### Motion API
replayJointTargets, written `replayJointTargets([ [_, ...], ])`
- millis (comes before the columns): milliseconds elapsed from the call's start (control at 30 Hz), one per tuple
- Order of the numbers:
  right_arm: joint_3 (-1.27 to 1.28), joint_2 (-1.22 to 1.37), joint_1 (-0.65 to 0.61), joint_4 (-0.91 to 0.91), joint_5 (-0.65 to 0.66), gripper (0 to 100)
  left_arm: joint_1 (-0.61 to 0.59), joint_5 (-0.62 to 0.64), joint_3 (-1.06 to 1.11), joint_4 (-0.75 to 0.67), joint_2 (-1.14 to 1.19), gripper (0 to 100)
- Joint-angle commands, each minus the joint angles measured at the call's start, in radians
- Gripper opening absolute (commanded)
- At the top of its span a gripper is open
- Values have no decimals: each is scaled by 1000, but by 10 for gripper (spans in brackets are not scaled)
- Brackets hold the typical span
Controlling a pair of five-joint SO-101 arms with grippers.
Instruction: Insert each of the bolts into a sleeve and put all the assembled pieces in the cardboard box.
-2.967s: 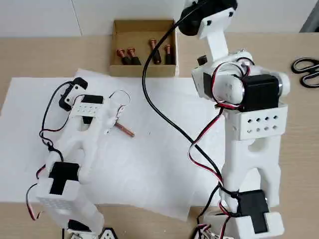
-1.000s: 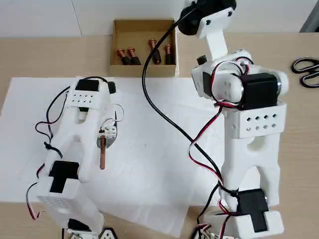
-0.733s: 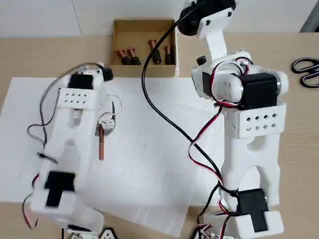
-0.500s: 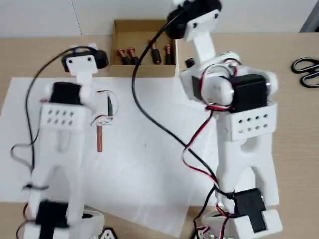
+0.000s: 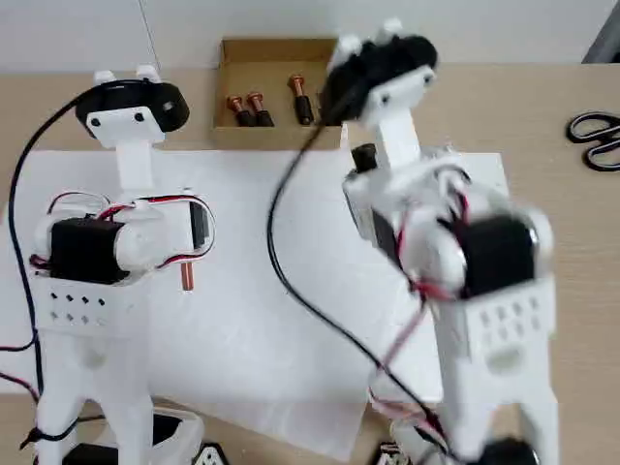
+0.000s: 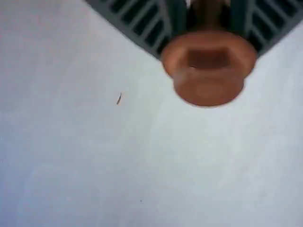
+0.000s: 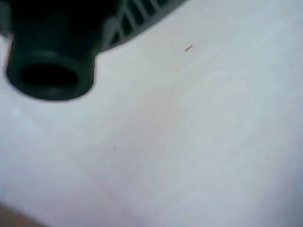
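A copper bolt (image 5: 186, 276) is held roughly level above the white paper, and my left gripper (image 5: 191, 250) is shut on its shank. In the left wrist view the bolt's hexagon-socket head (image 6: 208, 66) faces the camera between the dark jaws of the left gripper (image 6: 208, 14). My right gripper (image 7: 61, 21) is shut on a black sleeve (image 7: 49, 64), whose open end faces the right wrist camera. In the high view the right arm is blurred over the sheet's right half, with a black part (image 5: 363, 157) below its wrist. The cardboard box (image 5: 225, 92) at the back holds assembled bolt-and-sleeve pieces (image 5: 248, 108).
The white paper sheet (image 5: 262, 320) covers the middle of the wooden table. Black scissors (image 5: 596, 140) lie at the far right edge. The right arm's black cable (image 5: 291, 281) loops over the sheet between the two arms.
The left arm picked the bolt off the paper, lifted it and swung back toward its base, keeping the bolt roughly level. The right arm has shifted left and toward the front.
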Motion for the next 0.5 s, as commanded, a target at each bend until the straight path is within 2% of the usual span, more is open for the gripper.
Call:
replayJointTargets([
  [0, 255, -194, 1, -136, 37, 6, 3, -3, -48, -14, -31, 5],
  [167, 618, -375, 39, -407, 173, 4, 2, -2, -48, -60, -32, 5],
  [267, 763, -438, 90, -550, 193, 4, 2, 26, -4, -147, -29, 5],
  [467, 901, -456, 104, -585, 190, 4, 8, 61, 156, -402, -38, 5],
])
